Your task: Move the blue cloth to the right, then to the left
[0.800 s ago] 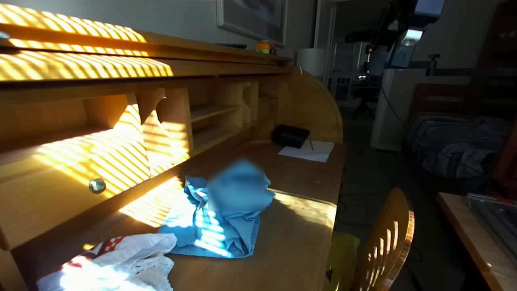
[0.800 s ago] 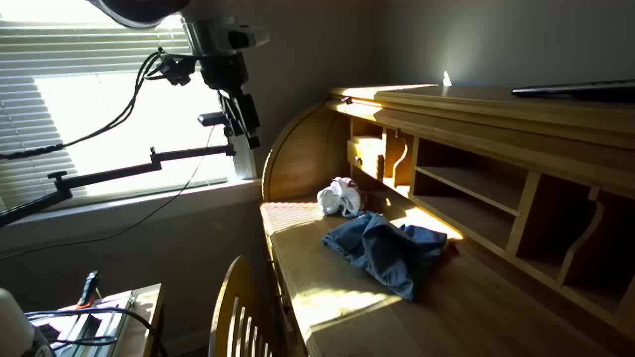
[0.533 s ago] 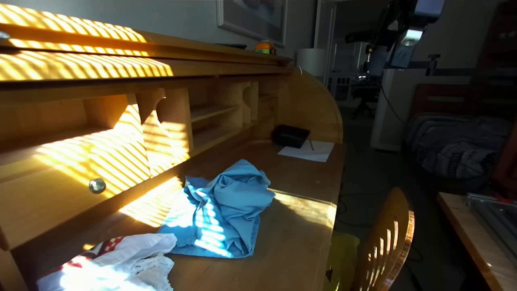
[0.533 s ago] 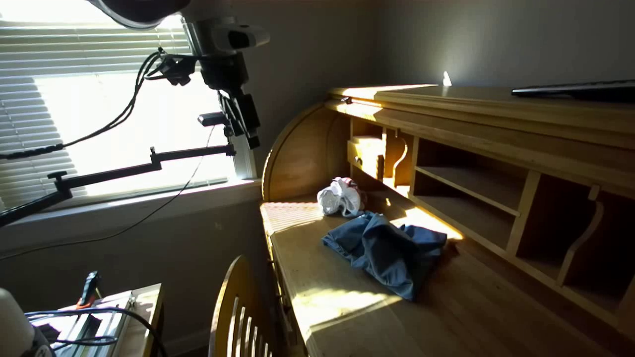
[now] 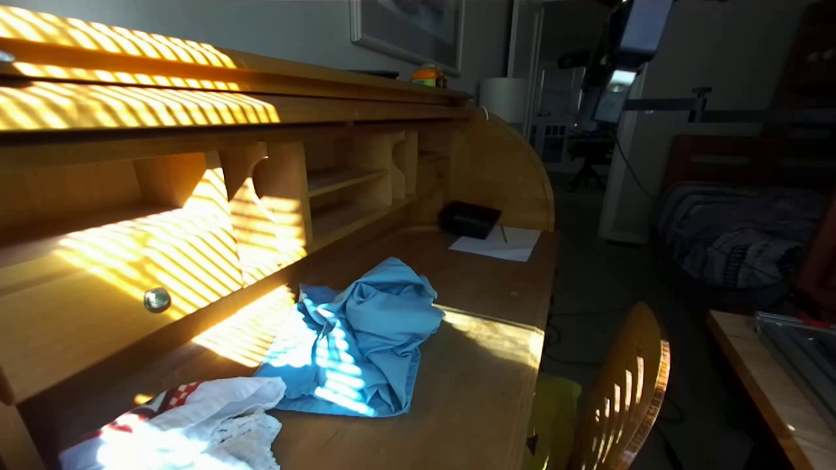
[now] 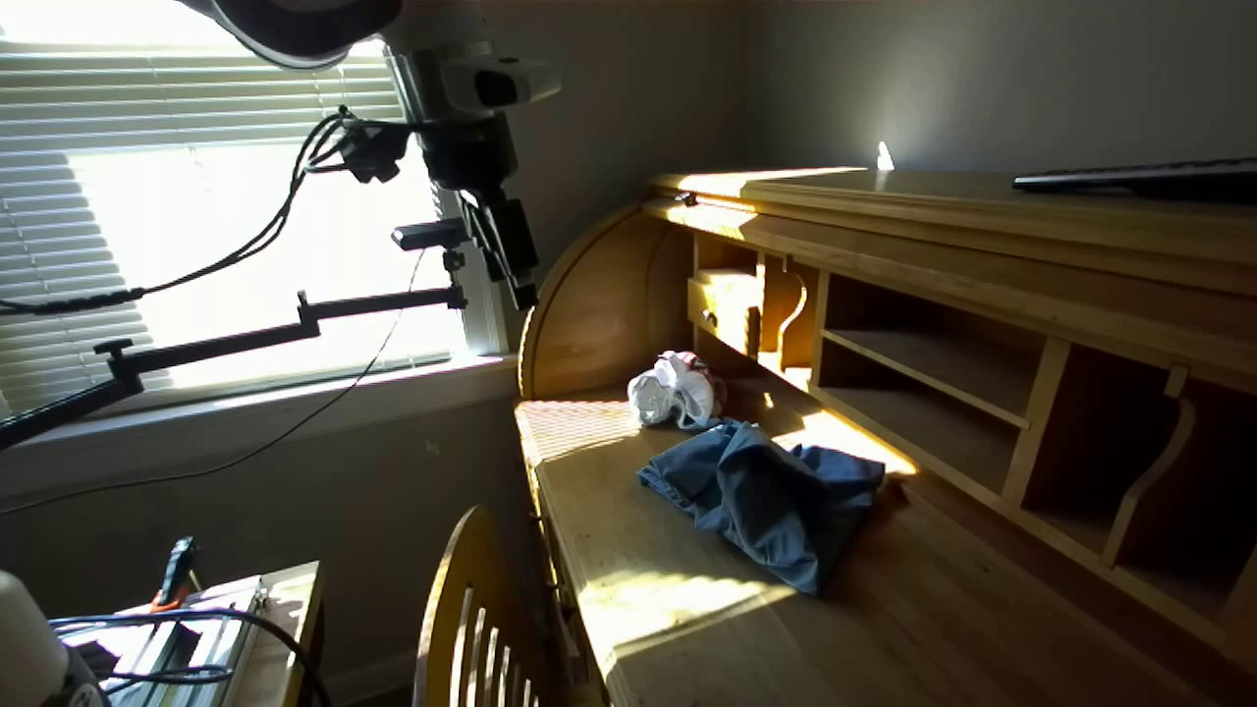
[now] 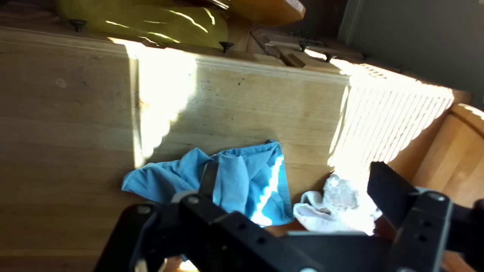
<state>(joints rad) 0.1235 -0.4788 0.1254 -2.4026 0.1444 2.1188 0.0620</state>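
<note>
the pincer (image 7: 294, 172) sits a little lower and nearer the counter (image 6: 913, 609) than in the earlier frame, its fingers (image 7: 385, 192) spread wide, well apart from the blue cloth (image 5: 372, 339), which lies crumpled on the counter in both exterior views, just beside a red-and-white cloth (image 5: 209, 418).

In wrist view, gripper (image 7: 295, 172) partly hides blue cloth (image 7: 234, 177).

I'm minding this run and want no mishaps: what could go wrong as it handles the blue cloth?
The white cloth lies close beside the blue cloth, so the end effector might catch both. The blue cloth is crumpled, so gripping one fold may drag it unevenly. Sunlight across it might make its folds hard to judge.
</note>
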